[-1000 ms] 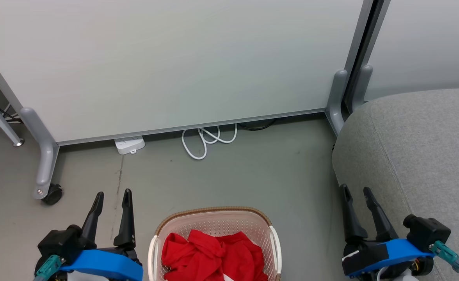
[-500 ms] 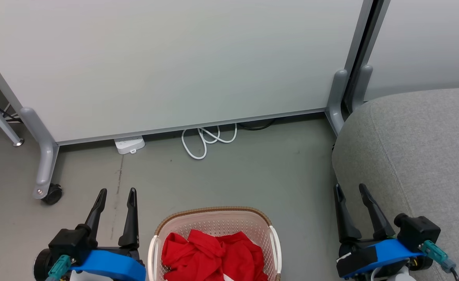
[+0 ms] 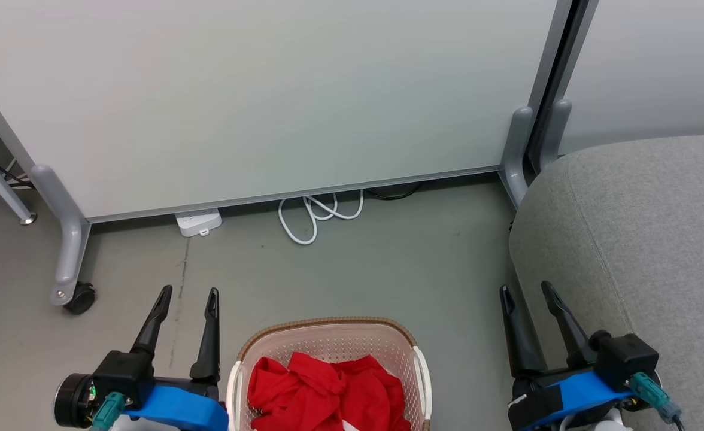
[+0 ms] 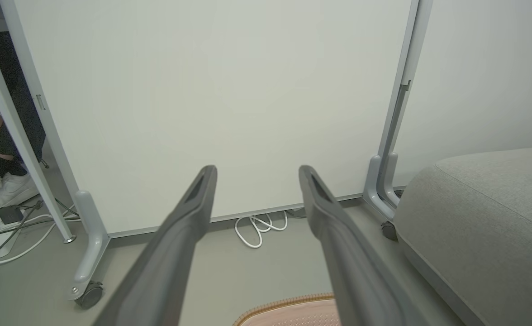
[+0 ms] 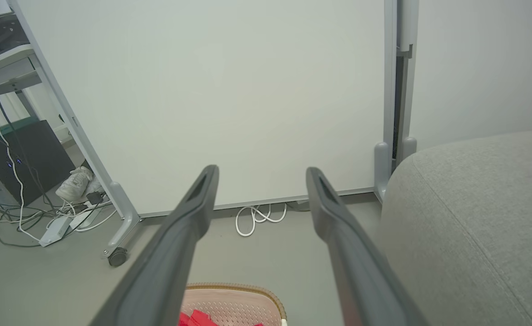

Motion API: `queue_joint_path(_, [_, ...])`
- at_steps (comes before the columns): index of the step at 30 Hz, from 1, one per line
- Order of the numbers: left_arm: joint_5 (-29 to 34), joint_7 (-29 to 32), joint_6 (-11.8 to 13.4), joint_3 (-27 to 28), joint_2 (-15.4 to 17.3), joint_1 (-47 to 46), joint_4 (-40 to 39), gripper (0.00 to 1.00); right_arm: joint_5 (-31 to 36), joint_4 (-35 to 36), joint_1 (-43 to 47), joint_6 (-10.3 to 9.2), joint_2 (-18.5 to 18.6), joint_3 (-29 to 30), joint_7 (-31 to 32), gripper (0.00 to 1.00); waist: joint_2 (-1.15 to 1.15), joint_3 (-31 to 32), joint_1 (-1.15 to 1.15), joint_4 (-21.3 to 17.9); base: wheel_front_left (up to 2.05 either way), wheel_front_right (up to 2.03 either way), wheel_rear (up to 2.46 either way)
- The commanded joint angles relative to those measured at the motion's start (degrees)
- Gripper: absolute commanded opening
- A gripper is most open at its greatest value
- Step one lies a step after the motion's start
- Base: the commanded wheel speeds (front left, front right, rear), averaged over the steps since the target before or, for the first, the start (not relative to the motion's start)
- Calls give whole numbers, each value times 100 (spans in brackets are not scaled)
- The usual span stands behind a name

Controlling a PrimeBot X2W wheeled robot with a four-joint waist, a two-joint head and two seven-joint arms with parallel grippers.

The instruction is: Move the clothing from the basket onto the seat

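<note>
A white partition (image 3: 268, 90) stands on grey floor (image 3: 388, 269) beside the seat (image 3: 645, 239).

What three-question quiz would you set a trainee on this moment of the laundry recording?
1. True or false: the clothing lies inside the basket.
2. On which side of the basket does the seat stand? A: the robot's left. B: the robot's right. C: beneath the basket.
3. Fill in: the left end effector and the right end effector are both ____, with nothing between their fingers.
Key: 1 true; 2 B; 3 open.
</note>
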State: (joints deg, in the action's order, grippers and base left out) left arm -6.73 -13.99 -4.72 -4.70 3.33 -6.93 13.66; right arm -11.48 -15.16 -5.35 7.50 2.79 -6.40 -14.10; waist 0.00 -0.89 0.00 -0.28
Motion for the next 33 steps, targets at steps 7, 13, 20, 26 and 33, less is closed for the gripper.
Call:
queue_joint_path(7, [376,-110,-37,8,15,-44,28,100,342,-33,-89,-2,18,-57,-98,100,0,0,0,-7,0,0,0])
queue_joint_path(13, [435,-125,-55,26,5,-46,59,100,391,-49,-75,-2,18,-56,-120,100,0,-6,0,-3,0,0,0])
queue_joint_path(20, [449,-125,-70,33,-5,-44,77,100,360,-76,-80,-2,18,-63,-120,100,0,-7,0,9,0,0,0])
queue_joint_path(26, [454,-125,-101,4,-14,-76,112,100,346,-79,-83,-2,18,-74,-120,100,0,-21,0,8,0,0,0])
queue_joint_path(33, [521,-125,-192,-265,0,-295,340,100,330,-56,-169,-2,18,-94,-120,100,0,-207,0,-82,0,0,0])
